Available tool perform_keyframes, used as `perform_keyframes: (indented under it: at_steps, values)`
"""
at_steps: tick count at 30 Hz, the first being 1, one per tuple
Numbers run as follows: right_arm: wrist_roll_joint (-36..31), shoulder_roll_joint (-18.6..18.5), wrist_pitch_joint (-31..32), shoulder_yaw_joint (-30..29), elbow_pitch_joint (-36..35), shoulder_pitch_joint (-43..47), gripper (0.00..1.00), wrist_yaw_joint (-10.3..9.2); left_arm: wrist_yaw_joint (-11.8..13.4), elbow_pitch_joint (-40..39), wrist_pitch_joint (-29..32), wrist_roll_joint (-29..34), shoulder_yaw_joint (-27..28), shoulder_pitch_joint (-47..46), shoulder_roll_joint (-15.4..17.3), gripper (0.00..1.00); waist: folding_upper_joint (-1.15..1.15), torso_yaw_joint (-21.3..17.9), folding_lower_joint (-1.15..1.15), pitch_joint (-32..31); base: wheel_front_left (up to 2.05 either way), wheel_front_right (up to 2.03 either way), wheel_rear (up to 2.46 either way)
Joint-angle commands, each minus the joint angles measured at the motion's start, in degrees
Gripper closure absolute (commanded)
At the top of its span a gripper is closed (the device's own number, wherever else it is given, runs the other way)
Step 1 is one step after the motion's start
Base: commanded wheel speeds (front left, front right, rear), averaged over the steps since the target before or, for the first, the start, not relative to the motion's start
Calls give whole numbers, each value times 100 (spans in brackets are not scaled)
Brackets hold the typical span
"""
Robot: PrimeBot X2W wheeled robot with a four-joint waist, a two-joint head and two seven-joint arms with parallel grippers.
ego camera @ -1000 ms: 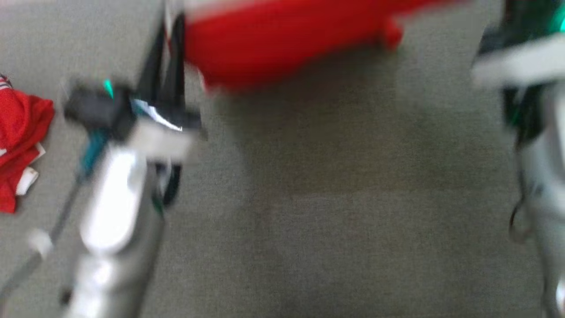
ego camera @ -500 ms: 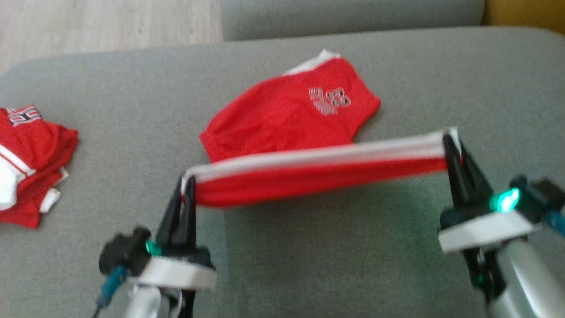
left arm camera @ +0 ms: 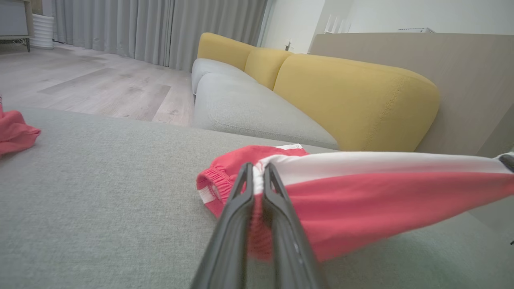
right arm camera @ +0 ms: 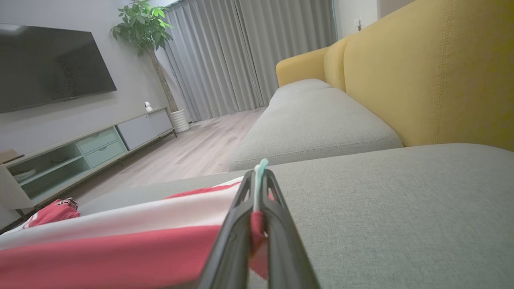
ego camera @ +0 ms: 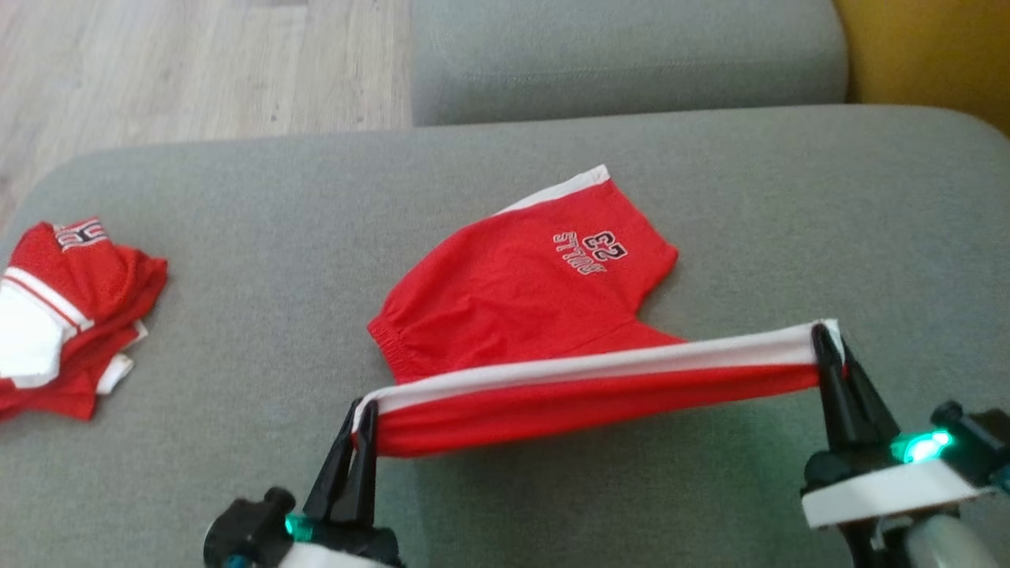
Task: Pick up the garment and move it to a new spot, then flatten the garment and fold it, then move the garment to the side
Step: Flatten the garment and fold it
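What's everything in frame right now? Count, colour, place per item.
shorts: 1, red with white stripe, striped edge taut between both tools, rest lying on near cushion
clothes pile: 1, red and white, left end of near cushion
near cushion: 1, grey, under the clothes
far cushion: 1, grey, beyond it
back cushions: 3 seen, yellow, along the sofa back
floor: 1, pale wood, beyond the near cushion
curtains: grey, far wall
TV: 1, black, on wall
plant: 1, green, beside TV
cabinet: 1, pale, below TV
left tool: 1, dark, shut on shorts' left end
right tool: 1, dark, shut on right end
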Motion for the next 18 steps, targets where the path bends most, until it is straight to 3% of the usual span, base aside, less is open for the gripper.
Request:
perform_keyframes:
  at_steps: [1, 11, 18]
  values:
    - [37, -166, -31, 46, -106, -424, 100, -4, 14, -198, -30, -74, 207, -429, 33, 100, 0, 63, 1, 164, 0, 0, 0]
    - [-84, -399, 453, 554, 1098, -2626, 100, -4, 96, 465, -30, -305, 4, -2006, 33, 100, 0, 438, 1, 1250, 0, 0, 0]
    - [-276, -369, 677, 734, 2113, -3959, 100, -4, 186, 1040, -30, -451, -237, -2928, 33, 100, 0, 669, 1, 1835, 0, 0, 0]
